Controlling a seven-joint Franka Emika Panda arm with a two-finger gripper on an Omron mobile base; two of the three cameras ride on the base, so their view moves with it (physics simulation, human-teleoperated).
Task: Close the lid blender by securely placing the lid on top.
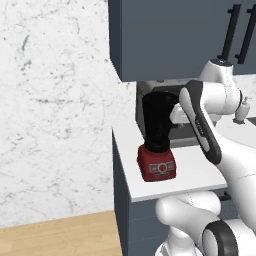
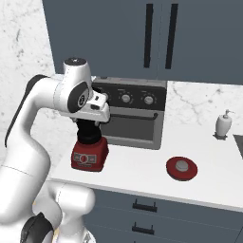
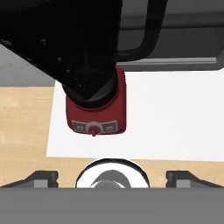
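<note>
The blender (image 1: 158,134) is a dark tapered jar on a red square base (image 2: 89,155), standing near the left end of the white counter (image 2: 137,176). The lid (image 2: 182,168), a red disc with a pale grey centre, lies flat on the counter well to the blender's right. My gripper (image 3: 111,177) hovers beside the blender and looks down on its jar and base (image 3: 97,119). Its fingertips (image 3: 42,176) stand wide apart, so it is open and holds nothing. The jar's open top is mostly hidden behind my hand in the right base view.
A grey toaster oven (image 2: 129,114) stands right behind the blender against the wall. Dark upper cabinets (image 2: 142,33) hang low over the counter. A white soap dispenser (image 2: 223,124) sits at the far right. The counter's left edge (image 1: 121,170) drops to a wooden floor.
</note>
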